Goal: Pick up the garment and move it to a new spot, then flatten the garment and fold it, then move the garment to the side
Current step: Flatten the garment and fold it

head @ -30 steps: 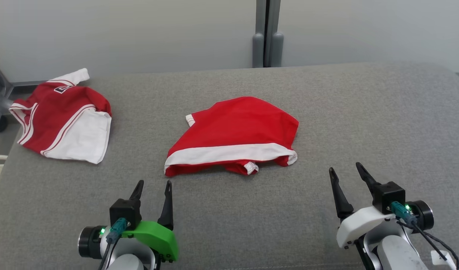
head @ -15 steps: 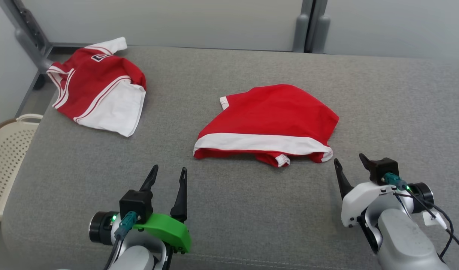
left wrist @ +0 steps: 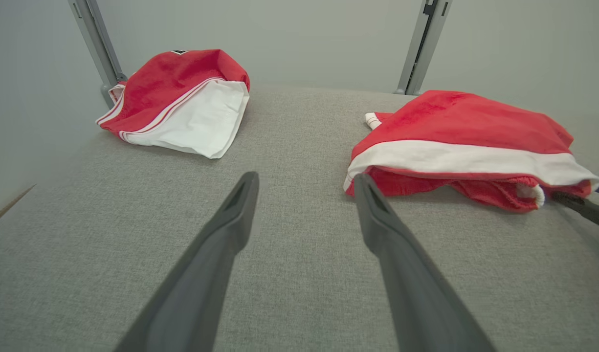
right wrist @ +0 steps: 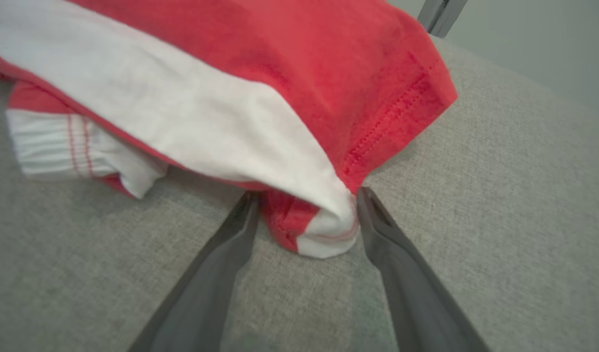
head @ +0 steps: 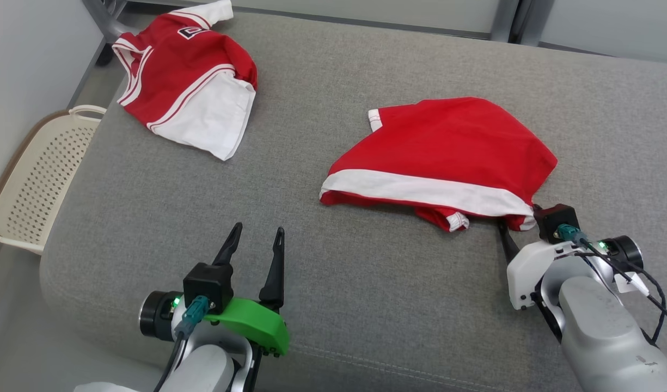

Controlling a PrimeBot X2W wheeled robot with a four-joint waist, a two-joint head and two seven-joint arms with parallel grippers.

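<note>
The garment (head: pixel 447 147), a red shirt with a white band, lies crumpled at the middle of the grey cushion (head: pixel 366 283). It also appears in the left wrist view (left wrist: pixel 460 132) and the right wrist view (right wrist: pixel 279 58). My right gripper (head: pixel 521 223) is open at its near right corner, and that corner sits bunched between the two fingers (right wrist: pixel 306 195). My left gripper (head: pixel 258 228) stands open over bare cushion, short of the garment's near left end (left wrist: pixel 305 178), with nothing between its fingers.
A second red and white shirt (head: pixel 186 76) lies at the far left corner of the cushion. A cream perforated basket (head: pixel 39 174) stands on the floor beyond the cushion's left edge. Grey posts and a pale wall close off the back.
The head camera has swung, shifting the whole picture. My right gripper has advanced until its open fingers straddle the garment's near right corner. The left gripper has shifted slightly.
</note>
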